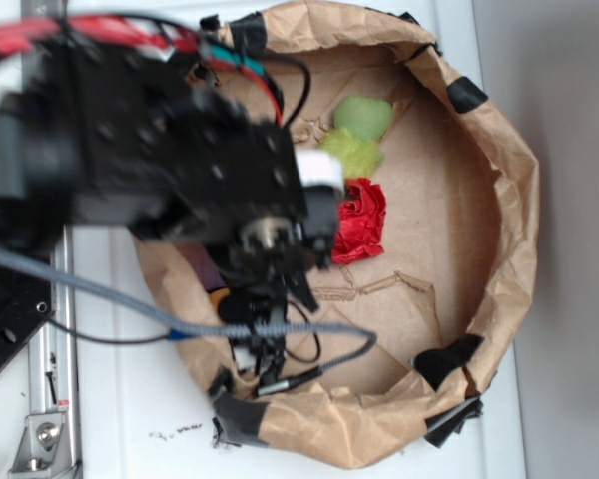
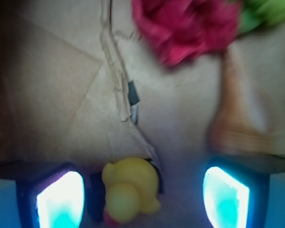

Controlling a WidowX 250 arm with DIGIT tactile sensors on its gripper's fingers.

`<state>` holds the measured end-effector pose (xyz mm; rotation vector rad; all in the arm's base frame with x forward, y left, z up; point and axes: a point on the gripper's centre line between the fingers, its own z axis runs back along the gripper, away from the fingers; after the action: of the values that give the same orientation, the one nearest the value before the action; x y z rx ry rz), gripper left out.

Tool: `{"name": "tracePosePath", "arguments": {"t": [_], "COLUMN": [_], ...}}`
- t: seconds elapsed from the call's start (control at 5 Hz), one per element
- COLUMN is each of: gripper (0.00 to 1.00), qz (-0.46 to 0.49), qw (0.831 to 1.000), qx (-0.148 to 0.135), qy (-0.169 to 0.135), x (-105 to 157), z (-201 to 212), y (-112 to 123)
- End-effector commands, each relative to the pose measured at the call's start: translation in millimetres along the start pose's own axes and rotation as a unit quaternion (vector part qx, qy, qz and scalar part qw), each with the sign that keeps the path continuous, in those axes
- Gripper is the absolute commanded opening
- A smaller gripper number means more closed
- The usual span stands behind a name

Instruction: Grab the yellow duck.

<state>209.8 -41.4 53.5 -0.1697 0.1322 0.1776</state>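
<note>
The tool (image 2: 142, 199) stands wide, its pads flanking the yellow duck (image 2: 129, 194) — nearer the left one. Shift slightly so it sits midway, lower, then close gently — it looks glossy and slippery.

No readable text showing anywhere.

Showing no legible words, labels, brand marks, numbers or signs in either view; appearing only as a faint, blurred dark speckle on the white desk (image 1: 130, 419) near the lower edge of the exterior view, too small to make out as letters.
</note>
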Motion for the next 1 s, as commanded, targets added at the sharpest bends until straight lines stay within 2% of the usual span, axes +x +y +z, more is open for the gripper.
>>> {"name": "tracePosePath", "arguments": {"t": [0.0,0.2,0.4,0.8], "gripper": [1.00,0.84,0.00,0.00], "qz": [-0.005,-0.001,0.003,0.002], "qw": [0.999,0.995,0.995,0.997], "qx": [-0.030,-0.017,-0.012,0.010], "qy": [0.044,0.096,0.102,0.076], "x": [-13,-20,-24,-13], "z": [-16,-33,-31,-14], "y": [-31,-39,-39,-28]}}
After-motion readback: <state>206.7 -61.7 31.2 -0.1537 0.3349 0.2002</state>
